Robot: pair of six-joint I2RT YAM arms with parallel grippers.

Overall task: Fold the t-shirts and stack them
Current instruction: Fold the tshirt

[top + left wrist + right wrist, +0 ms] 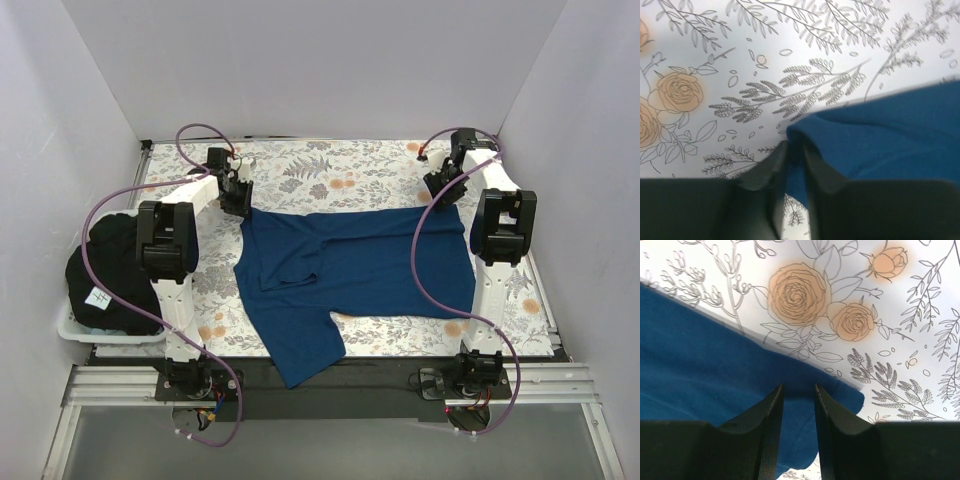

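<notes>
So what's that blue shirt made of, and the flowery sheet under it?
The blue shirt looks like soft, matte knit cloth, perhaps cotton jersey: it creases loosely and shows no shine. The floral sheet looks like a smooth printed covering lying flat. Whether it is cloth or vinyl, I cannot tell.

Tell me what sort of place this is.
Probably a lab test cell: bare white walls box in the workspace, left arm and right arm sit on a metal rail, and a blue t-shirt lies on floral cloth.
</notes>
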